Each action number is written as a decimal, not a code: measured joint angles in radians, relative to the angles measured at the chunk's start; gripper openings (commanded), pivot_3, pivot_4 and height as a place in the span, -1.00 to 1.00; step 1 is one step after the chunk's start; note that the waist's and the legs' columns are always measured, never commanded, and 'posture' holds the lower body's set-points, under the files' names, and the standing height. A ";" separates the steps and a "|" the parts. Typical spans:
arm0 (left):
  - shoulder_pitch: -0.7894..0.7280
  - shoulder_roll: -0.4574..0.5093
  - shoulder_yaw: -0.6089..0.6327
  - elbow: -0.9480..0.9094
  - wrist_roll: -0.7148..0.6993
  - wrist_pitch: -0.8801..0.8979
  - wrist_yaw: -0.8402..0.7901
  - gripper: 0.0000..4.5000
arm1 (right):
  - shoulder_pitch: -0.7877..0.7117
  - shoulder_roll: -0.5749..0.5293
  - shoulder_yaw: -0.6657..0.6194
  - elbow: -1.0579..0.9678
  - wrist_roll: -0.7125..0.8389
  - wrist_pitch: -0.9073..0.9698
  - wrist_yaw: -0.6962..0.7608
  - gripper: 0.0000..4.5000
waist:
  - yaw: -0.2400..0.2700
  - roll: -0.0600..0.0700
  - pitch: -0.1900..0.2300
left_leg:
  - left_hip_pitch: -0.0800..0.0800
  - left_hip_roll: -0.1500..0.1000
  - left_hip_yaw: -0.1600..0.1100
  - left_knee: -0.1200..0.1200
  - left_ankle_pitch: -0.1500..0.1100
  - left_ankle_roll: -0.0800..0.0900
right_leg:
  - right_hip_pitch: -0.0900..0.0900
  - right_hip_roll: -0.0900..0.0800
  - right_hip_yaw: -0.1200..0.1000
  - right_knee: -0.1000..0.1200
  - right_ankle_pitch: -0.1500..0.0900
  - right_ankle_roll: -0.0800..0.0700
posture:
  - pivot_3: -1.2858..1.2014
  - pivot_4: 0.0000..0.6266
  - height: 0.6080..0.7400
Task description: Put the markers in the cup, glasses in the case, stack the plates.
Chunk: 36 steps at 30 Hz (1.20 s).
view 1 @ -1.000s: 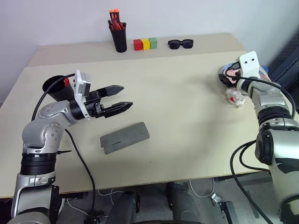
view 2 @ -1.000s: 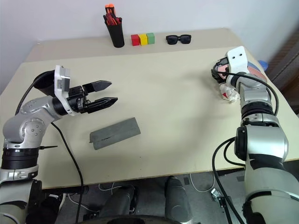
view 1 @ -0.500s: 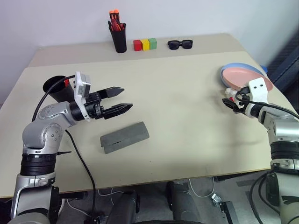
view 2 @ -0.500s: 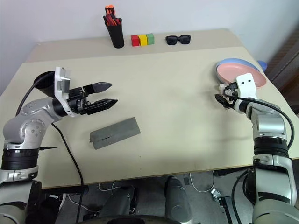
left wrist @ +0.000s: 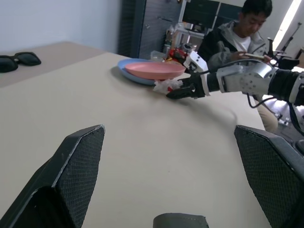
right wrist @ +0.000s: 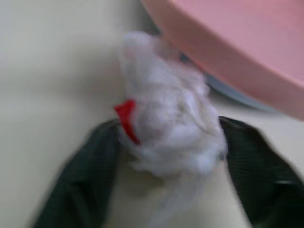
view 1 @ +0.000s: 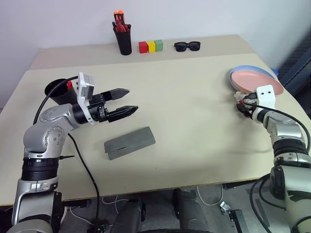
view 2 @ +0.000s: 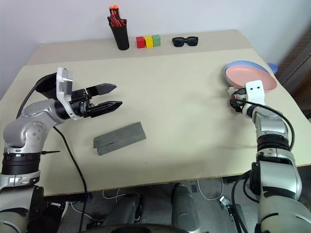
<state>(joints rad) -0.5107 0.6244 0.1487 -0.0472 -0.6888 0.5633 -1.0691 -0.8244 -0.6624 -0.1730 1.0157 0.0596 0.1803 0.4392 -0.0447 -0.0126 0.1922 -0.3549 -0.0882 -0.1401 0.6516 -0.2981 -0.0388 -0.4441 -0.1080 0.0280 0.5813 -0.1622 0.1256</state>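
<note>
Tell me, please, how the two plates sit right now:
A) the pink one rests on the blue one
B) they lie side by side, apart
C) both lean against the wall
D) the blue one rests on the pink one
A: at the table's right edge the pink plate lies on top of the blue plate, whose rim shows around it.

plates (view 1: 255, 79) stacked at table's (view 1: 194, 116) right edge, case (view 1: 129, 142) lying left of centre.

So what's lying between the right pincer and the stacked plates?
A crumpled white wad with a red bit sits between the right pincer's fingers, hard against the pink plate; the right wrist view shows it. Nothing else lies between.
</note>
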 measured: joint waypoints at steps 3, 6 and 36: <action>0.003 0.003 0.001 -0.007 0.000 0.000 0.005 1.00 | -0.023 0.006 0.001 0.038 0.001 -0.027 0.009 -0.93 | 0.000 0.000 0.000 | 0.000 0.000 0.000 0.000 0.000 0.000 | 0.000 0.000 0.000 0.000 0.000 0.000 | 0.03 -0.52 1.00; 0.012 0.006 0.003 -0.012 0.000 0.000 0.008 1.00 | -0.015 0.008 0.019 0.011 0.004 -0.034 0.121 -1.00 | 0.000 0.000 0.000 | 0.000 0.000 0.000 0.000 0.000 0.000 | 0.000 0.000 0.000 0.000 0.000 0.000 | 0.03 -0.52 1.00; 0.036 -0.005 0.003 -0.048 -0.013 0.022 0.049 1.00 | -0.295 -0.041 0.066 0.248 -0.121 -0.244 -0.126 0.99 | -0.001 0.000 0.000 | 0.000 0.000 0.000 -0.001 0.000 0.000 | 0.000 0.000 0.000 0.000 0.000 0.000 | 0.03 -0.52 1.00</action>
<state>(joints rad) -0.4748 0.6196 0.1519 -0.0949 -0.7022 0.5854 -1.0201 -1.1194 -0.7038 -0.1068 1.2640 -0.0616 -0.0635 0.3132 -0.0458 -0.0123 0.1924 -0.3551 -0.0883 -0.1402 0.6510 -0.2981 -0.0389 -0.4444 -0.1079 0.0285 0.5811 -0.1620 0.1259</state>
